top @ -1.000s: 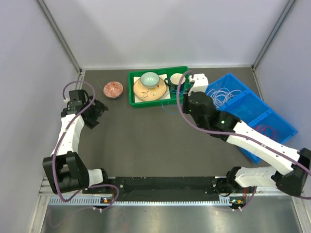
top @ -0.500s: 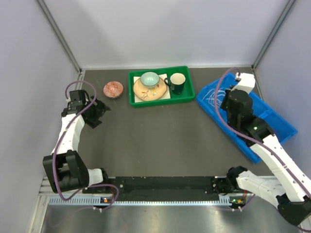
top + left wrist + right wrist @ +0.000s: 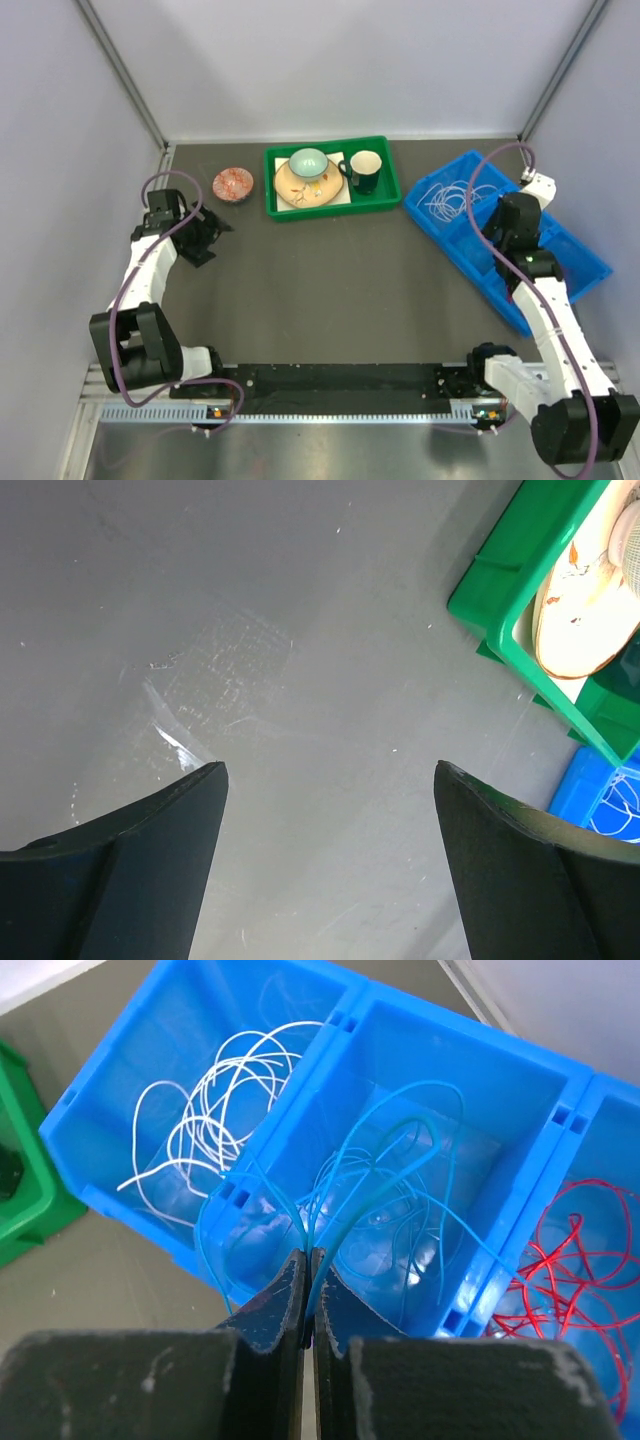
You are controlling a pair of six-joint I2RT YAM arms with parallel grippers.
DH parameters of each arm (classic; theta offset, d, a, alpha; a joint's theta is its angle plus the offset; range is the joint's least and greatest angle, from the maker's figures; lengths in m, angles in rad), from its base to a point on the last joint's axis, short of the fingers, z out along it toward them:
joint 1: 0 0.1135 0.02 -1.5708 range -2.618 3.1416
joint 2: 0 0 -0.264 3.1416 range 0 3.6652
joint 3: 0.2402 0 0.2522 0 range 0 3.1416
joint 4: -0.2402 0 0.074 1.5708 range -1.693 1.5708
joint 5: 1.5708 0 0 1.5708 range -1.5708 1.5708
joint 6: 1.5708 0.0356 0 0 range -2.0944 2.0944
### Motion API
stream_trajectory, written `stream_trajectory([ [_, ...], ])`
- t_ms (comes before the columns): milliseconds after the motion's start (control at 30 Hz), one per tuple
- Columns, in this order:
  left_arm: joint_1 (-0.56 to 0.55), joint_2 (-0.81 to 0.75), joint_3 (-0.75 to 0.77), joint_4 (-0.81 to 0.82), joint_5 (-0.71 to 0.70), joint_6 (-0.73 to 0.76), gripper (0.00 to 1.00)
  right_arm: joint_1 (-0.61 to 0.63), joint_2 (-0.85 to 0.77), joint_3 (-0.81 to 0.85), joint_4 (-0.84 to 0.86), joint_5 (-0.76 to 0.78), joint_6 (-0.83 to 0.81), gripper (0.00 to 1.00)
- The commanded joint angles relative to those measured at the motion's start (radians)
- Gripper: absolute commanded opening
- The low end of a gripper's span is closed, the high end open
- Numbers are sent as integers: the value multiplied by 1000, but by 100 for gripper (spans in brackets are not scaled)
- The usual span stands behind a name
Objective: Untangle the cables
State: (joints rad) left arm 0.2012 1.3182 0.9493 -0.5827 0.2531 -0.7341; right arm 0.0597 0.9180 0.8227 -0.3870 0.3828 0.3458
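My right gripper point(image 3: 310, 1252) is shut on the blue cable point(image 3: 385, 1165) and holds its loops above the middle compartment of the blue bin point(image 3: 560, 1095). The white cable point(image 3: 215, 1110) lies coiled in the left compartment; it also shows in the top view point(image 3: 447, 196). The red cable point(image 3: 570, 1260) lies in the right compartment. In the top view the right gripper point(image 3: 512, 228) hangs over the bin point(image 3: 590, 268). My left gripper point(image 3: 330, 780) is open and empty above the bare dark table at the left point(image 3: 205, 235).
A green tray point(image 3: 383, 203) at the back centre holds a plate with a bowl point(image 3: 308, 162) and a dark mug point(image 3: 364, 168). A small reddish dish point(image 3: 233, 183) sits left of it. The green tray's corner point(image 3: 500, 590) shows in the left wrist view.
My right arm has swung from near the green tray to the right, over the blue bin, carrying the blue cable. The left arm has hardly moved.
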Motion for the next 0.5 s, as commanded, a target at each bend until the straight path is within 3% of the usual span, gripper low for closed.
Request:
stream_trajectory([
  [0,-2,-16,0,47,25,13,89,-102,48,-11,99,-82,62,0],
  [133,-6,-14,-1,52,32,12,89,-201,149,-20,120,-149,134,0],
  [467,-28,-17,-27,61,67,21,89,-268,465,59,206,-199,185,0],
])
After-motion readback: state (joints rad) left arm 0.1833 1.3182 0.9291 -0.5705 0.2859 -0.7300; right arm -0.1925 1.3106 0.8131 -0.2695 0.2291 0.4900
